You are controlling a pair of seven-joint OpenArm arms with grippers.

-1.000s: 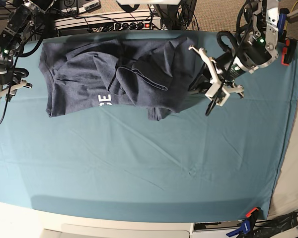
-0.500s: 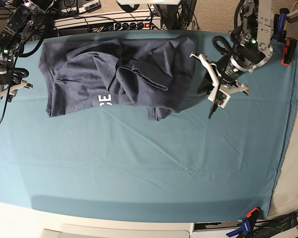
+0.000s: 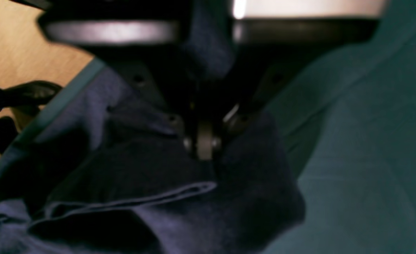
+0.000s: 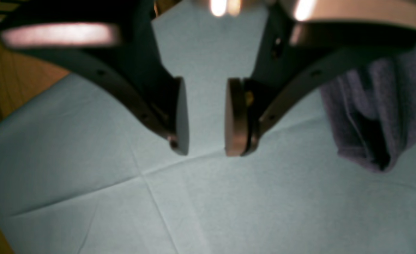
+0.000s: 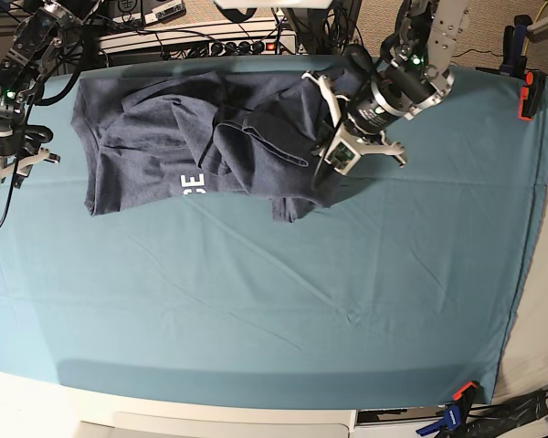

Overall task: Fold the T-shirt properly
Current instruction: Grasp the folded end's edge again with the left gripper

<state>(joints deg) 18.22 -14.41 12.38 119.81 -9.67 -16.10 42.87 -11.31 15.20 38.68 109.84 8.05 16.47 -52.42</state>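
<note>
Fabric of the T-shirt (image 5: 210,137) lies crumpled along the far side of the teal table cloth (image 5: 283,301), bunched in overlapping folds, with a few white letters (image 5: 193,184) showing near its front edge and a hemmed flap (image 5: 265,141) turned over on top; the left gripper (image 5: 333,162) sits at the shirt's right edge in the base view, and in the left wrist view its jaws are pressed fully together with blue cloth (image 3: 208,53) showing behind them, but it has no hold of the shirt, and the picture is dark and blurred; a hemmed edge (image 3: 130,201) lies just below the fingertips; the right gripper (image 4: 203,116) hangs over bare table cloth at the shirt's other end, its two pads (image 4: 233,116) partly apart with nothing between them; a folded corner of the shirt (image 4: 373,116) lies just beside it, not touching.
</note>
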